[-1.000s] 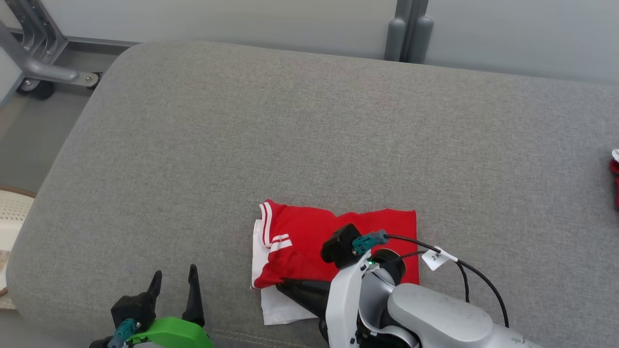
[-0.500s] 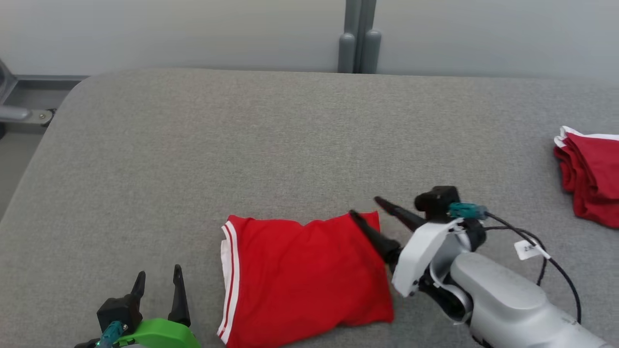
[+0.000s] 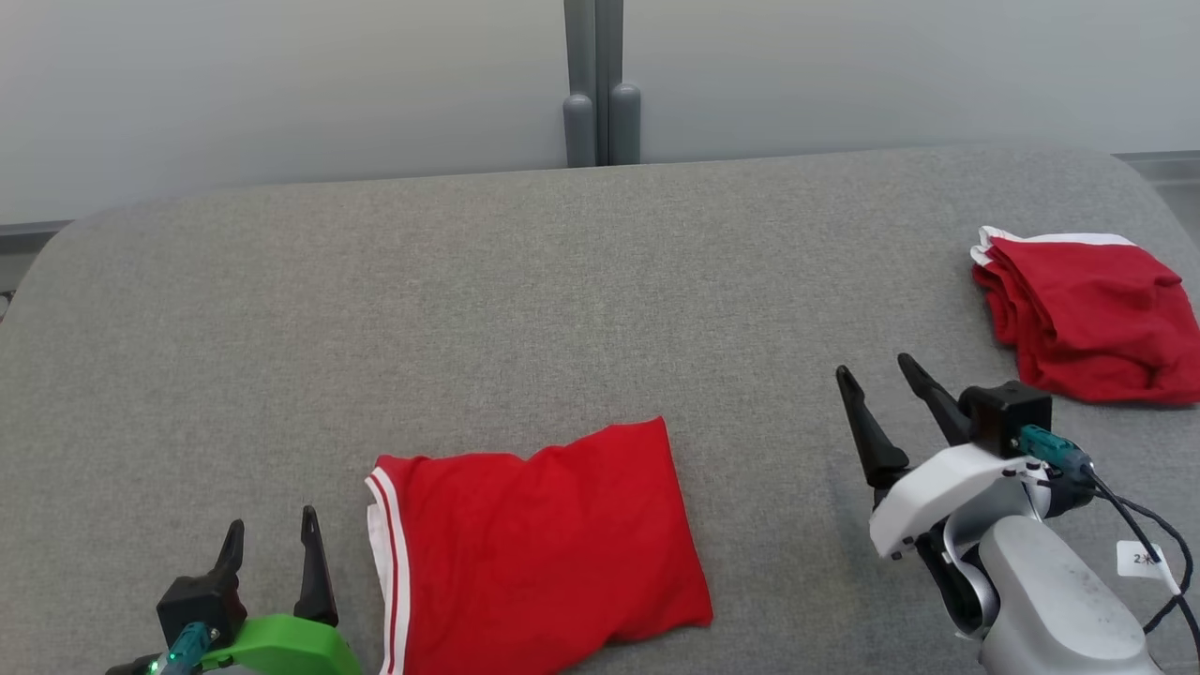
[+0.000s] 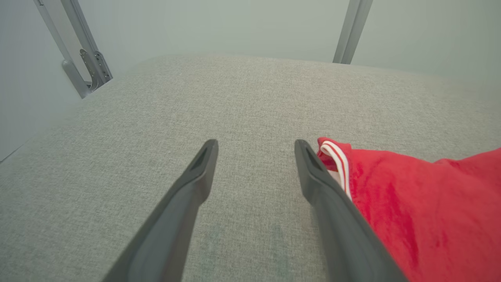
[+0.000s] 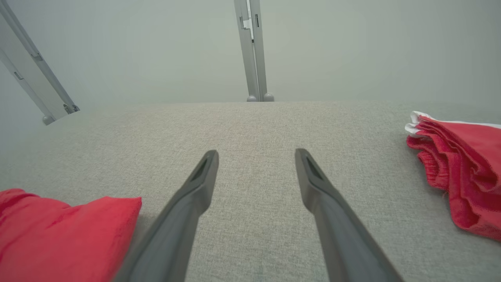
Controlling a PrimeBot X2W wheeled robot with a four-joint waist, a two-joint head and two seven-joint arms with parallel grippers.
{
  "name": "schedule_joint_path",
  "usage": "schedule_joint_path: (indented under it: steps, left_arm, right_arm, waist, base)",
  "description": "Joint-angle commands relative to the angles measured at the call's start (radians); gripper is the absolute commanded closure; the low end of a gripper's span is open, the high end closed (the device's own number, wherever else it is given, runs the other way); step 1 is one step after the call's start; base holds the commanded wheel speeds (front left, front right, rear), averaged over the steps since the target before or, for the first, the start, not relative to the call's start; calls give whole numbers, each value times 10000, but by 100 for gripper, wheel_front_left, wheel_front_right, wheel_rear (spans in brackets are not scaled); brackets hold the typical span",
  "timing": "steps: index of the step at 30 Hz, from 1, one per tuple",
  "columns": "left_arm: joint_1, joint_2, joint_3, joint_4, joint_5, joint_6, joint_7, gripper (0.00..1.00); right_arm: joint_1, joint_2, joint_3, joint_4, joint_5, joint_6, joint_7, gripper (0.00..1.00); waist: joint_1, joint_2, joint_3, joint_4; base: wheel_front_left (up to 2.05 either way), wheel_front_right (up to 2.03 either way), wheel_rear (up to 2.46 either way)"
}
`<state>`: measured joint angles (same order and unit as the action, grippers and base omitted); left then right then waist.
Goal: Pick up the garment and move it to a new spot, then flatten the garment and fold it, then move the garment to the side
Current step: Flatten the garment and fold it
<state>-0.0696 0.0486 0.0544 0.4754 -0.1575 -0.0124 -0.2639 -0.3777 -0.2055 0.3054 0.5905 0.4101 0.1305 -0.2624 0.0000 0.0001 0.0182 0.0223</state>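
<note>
A folded red garment (image 3: 534, 539) with a white-striped edge lies flat on the grey cushion (image 3: 469, 309), near its front. In the left wrist view the garment (image 4: 422, 211) sits just right of my fingers; in the right wrist view its corner (image 5: 58, 231) is at the lower left. My left gripper (image 3: 269, 534) stands open at the lower left, empty, a little left of the garment's striped edge. My right gripper (image 3: 877, 375) is open and empty, off to the garment's right and apart from it.
A second red garment (image 3: 1087, 314) lies bunched at the cushion's right edge, also in the right wrist view (image 5: 465, 176). A grey post (image 3: 595, 84) rises behind the cushion against a pale wall. A metal frame (image 4: 82, 58) stands past the cushion's left end.
My right gripper has opened, let go of the garment and drawn back to the right. The garment now lies folded flat. The head camera has swung right, bringing the second garment into view.
</note>
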Motion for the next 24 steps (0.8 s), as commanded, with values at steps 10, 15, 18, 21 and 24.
schedule_joint_path:
  steps: [10, 15, 18, 21, 24]
  left_arm:
    - [396, 45, 318, -218, 325, -98, 7, 0]
    - [512, 43, 384, -331, 283, -92, 7, 0]
    - [602, 43, 390, -360, 260, -94, 7, 0]
    - [688, 43, 378, -398, 244, -110, 7, 0]
    - [769, 43, 336, -466, 216, -91, 7, 0]
  right_arm:
    - [1744, 1150, -2060, -1720, -1896, -3, -21, 0]
    - [2153, 1354, -2298, -1938, -2083, -3, -21, 0]
    - [2294, 1412, -2347, -1972, -2138, -3, -22, 0]
    - [2449, 1456, -2359, -1971, -2172, -3, -22, 0]
    - [2547, 1483, -2342, -2019, -2285, -3, -22, 0]
  waist:
    - [0, -1, -331, -162]
    - [0, -1, -475, -180]
    - [0, -1, -525, -182]
    - [0, -1, -586, -185]
    - [0, -1, -617, -188]
  base:
    - [0, 0, 0]
    - [0, 0, 0]
    - [0, 0, 0]
    - [0, 0, 0]
    - [0, 0, 0]
